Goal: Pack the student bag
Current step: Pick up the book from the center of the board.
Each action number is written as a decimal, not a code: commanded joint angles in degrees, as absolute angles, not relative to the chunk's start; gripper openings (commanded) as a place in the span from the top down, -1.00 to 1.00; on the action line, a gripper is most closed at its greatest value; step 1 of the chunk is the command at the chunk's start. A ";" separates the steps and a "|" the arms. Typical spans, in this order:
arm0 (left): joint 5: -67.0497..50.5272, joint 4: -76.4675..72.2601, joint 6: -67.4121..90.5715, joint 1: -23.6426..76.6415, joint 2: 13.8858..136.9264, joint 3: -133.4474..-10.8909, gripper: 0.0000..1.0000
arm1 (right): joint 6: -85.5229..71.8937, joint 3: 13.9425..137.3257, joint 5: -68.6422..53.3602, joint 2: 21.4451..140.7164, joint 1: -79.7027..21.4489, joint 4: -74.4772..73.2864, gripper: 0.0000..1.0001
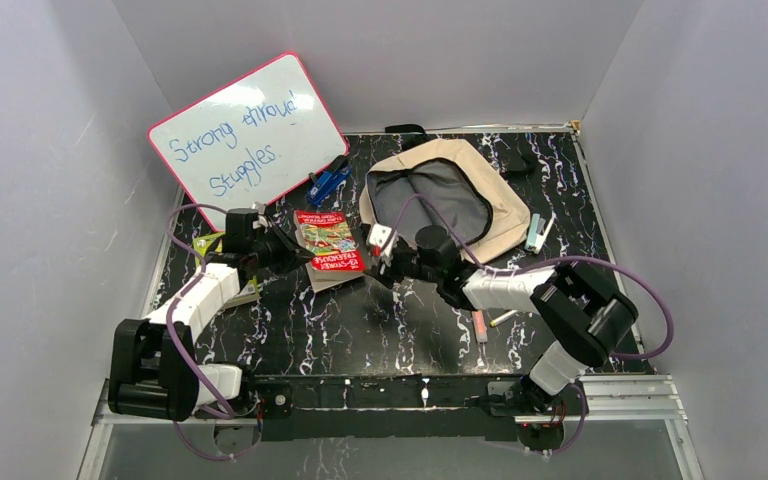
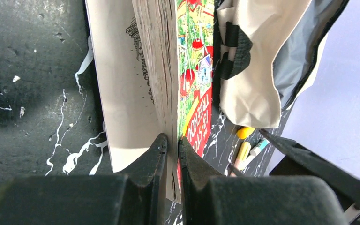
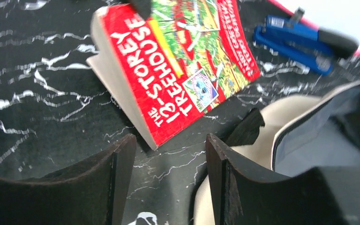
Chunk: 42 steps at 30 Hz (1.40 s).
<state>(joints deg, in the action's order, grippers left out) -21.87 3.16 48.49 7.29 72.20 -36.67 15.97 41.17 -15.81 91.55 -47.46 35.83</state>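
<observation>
**Book held at the mouth of the bag.** The left gripper (image 2: 171, 149) is closed almost fully on 1 edge of the book (image 2: 194, 70), its 2 fingers pinching a thin wedge of cover and pages. Gripping at the edge, and not across the full thickness, probably suits the narrow jaw span and lets that side be tipped up off the table (image 1: 380, 320). In the left-wrist view a pale sheet splays out beneath the pinched block. The right gripper (image 3: 168, 180) is partly open and holds nothing. It hovers low between the book's near corner and the rim of the bag (image 1: 450, 195), apparently placed either to take the book's free end or to hold the opening back. The bag lies at the back right of the table, just beside the book, with its mouth gaping and its grey lining exposed, so an item could be slid in from the side. A black strap tab (image 3: 246, 129) sits at the rim next to the right fingers. A stapler (image 3: 304, 42) lies beyond the book, by the whiteboard (image 1: 245, 135). The pens (image 1: 480, 325) lie near the right arm, outside the bag. Judged stage: early, with the book gripped but not yet inside. Risk: so thin a pinch may let pages fan or slip.
</observation>
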 commanded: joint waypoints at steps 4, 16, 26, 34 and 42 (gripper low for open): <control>-26.89 2.14 50.07 6.07 70.22 -40.03 1.00 | 45.96 35.64 -19.07 88.95 -50.49 49.43 -0.40; -27.70 2.45 49.93 5.71 70.60 -40.76 1.00 | 65.66 36.97 -13.43 96.91 -55.44 51.78 -0.68; -28.28 2.55 49.79 5.41 70.48 -40.60 1.00 | 73.11 37.93 -4.72 105.92 -58.21 63.27 -0.69; -28.74 2.55 49.66 5.28 70.34 -40.03 1.00 | 82.45 41.39 2.69 118.25 -58.95 80.25 -0.75; -29.13 2.24 49.35 4.97 70.04 -38.98 1.00 | 78.47 41.57 1.63 116.71 -58.93 80.30 -0.19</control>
<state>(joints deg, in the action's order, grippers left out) -26.33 3.49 49.58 5.58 72.18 -38.30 79.68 40.42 1.45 118.58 -58.89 73.91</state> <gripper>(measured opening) 0.082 0.681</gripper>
